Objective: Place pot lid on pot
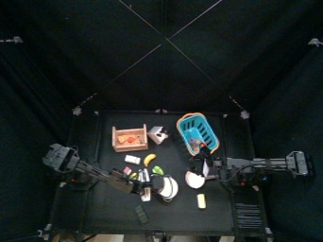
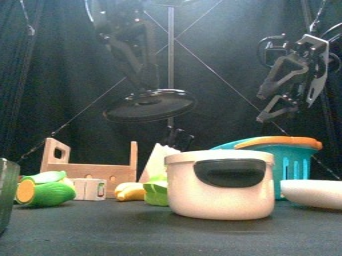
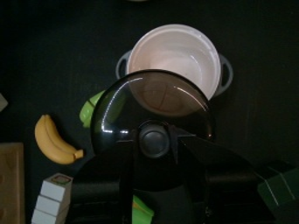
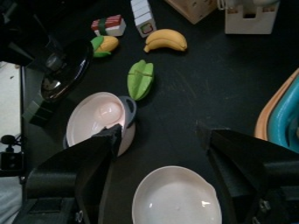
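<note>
The white pot (image 2: 221, 184) with dark side handles stands at the table's front, and the left wrist view shows its open mouth (image 3: 176, 58). The dark glass pot lid (image 2: 147, 103) hangs level in the air, up and to the left of the pot. My left gripper (image 3: 155, 145) is shut on the lid's knob (image 3: 155, 137), and the lid's edge overlaps the pot's rim in that view. My right gripper (image 4: 163, 147) is open and holds nothing. It hangs high at the right (image 2: 283, 98), above a white plate (image 4: 176, 198) beside the pot (image 4: 96, 119).
A blue basket with an orange rim (image 1: 195, 132) and a wooden crate (image 1: 128, 139) stand at the back. A banana (image 4: 166, 39), a corn cob (image 4: 105, 44), a green vegetable (image 4: 140, 79) and small cartons (image 4: 108, 24) lie left of and behind the pot.
</note>
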Robot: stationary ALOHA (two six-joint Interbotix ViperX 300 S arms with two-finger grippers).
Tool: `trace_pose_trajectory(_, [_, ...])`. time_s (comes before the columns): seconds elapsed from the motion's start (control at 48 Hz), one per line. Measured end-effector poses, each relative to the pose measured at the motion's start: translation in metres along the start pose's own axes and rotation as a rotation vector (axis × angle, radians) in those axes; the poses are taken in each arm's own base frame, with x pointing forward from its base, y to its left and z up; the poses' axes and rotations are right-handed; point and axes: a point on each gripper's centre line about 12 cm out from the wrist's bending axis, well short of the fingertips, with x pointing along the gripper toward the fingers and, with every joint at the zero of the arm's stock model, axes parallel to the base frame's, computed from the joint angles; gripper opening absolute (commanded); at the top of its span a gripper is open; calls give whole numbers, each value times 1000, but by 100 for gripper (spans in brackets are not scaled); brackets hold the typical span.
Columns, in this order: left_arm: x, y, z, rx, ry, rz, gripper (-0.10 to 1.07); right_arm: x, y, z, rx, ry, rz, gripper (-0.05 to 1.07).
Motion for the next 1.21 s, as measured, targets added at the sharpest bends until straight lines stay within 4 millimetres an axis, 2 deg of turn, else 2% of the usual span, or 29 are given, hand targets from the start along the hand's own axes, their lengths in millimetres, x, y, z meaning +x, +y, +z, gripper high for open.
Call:
trace_pose_trajectory(0.208, [22,-7,22,-22,22,-21,59,-7,1,0,5,-2,0,98])
trace_pose_trajectory(0.479, [45,5,40,-92,29,-47,59,-6,0,-4,6,12,-3,98])
trace_pose_trajectory(0.729, [62,3,38,-142,55,-100,58,-6,-3,-11,5,27,-9,98])
trace_pose_trajectory(1.208, [71,-3,42,-133,46,-127,58,-6,-3,-12,4,29,-8,98])
